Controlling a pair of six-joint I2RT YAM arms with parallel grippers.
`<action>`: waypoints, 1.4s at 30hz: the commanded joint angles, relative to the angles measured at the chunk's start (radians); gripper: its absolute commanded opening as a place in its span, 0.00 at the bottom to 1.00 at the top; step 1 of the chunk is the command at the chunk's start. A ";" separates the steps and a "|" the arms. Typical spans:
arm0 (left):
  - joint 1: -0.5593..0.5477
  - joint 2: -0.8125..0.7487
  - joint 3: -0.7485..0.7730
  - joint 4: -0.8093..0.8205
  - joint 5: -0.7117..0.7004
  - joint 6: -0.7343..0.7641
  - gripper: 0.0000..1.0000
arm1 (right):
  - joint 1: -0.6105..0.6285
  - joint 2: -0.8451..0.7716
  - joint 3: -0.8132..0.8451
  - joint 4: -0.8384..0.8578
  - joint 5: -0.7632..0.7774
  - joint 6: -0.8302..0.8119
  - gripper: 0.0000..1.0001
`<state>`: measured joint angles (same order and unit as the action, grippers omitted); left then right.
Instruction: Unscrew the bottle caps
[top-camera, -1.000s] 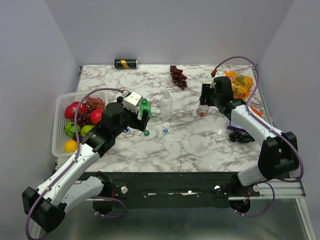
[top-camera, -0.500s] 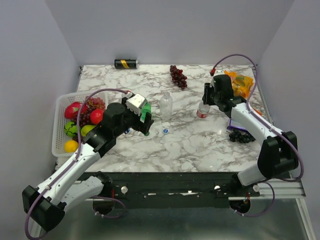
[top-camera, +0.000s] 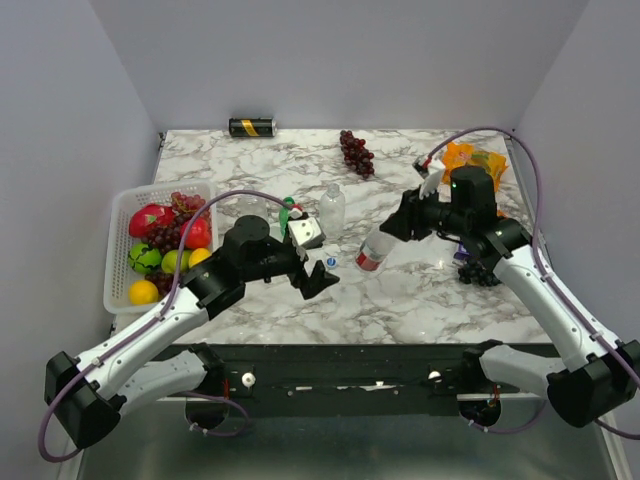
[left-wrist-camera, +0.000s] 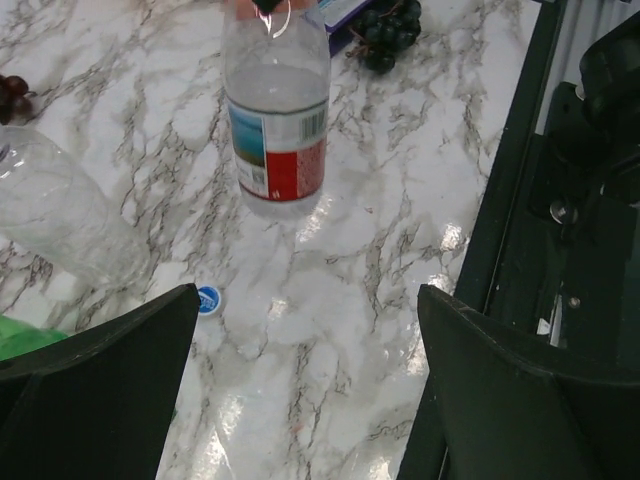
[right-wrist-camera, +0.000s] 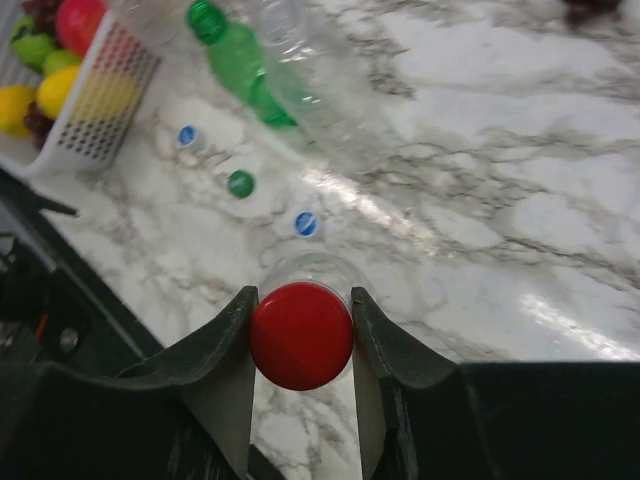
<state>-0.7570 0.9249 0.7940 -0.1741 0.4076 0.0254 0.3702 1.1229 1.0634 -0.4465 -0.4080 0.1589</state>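
Right gripper (right-wrist-camera: 300, 332) pinches red cap (right-wrist-camera: 300, 338) on red-labelled bottle (left-wrist-camera: 277, 130) (barcode, print unreadable); left gripper (left-wrist-camera: 308, 375) spread.

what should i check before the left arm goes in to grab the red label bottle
1. right gripper clamped on the red cap: ok, a finger presses each side.
2. left gripper open: ok, jaws wide apart.
3. red-label bottle between the left jaws: not ok, it hangs ahead of them, a little off centre.
4. Red cap on the bottle: ok, not yet unscrewed.
5. Room beside the clear bottle: cannot tell, it sits close to one side of the approach.
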 joint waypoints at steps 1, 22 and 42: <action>-0.004 0.028 -0.019 0.061 0.137 -0.012 0.99 | 0.114 -0.020 0.070 -0.034 -0.210 0.037 0.01; -0.047 0.077 -0.001 0.004 -0.001 0.007 0.92 | 0.334 0.015 0.066 0.272 -0.181 0.229 0.01; -0.048 0.094 0.002 0.005 -0.070 -0.021 0.43 | 0.334 -0.121 -0.137 0.483 0.152 0.340 0.67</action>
<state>-0.8017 1.0245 0.7788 -0.1711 0.3756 0.0132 0.6991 1.0210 0.9600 -0.0608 -0.3454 0.4576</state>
